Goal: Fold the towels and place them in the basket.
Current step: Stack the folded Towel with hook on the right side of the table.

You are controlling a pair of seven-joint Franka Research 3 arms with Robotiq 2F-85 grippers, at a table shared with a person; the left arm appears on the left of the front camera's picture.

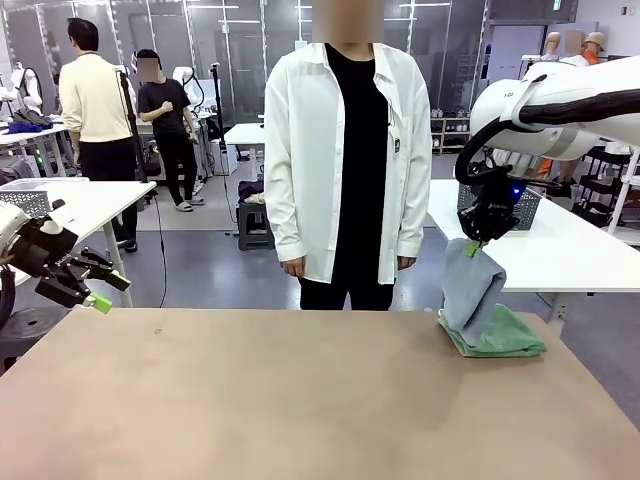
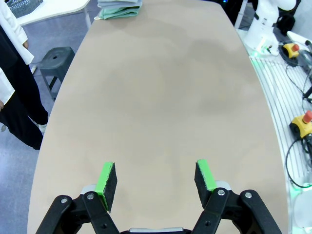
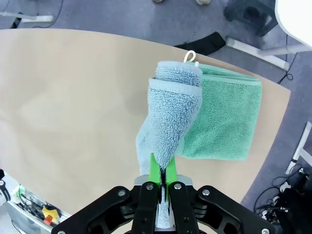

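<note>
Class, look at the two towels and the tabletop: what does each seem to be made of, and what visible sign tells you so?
Blue-grey towel: looks like terry cloth; fuzzy looped pile, hangs limp from the shut right tool.
Mint green towel: probably the same terry; nubbly matte surface, folded flat.
Tabletop: smooth matte beige board, perhaps laminate; material uncertain.

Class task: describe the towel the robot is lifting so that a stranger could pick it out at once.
Look to the tan table's far right corner, where the right gripper hangs shut. From it dangles the pale blue-grey towel, its lower end on the mint green towel. Unlike that flat, folded green one, it hangs lifted and draped.
</note>
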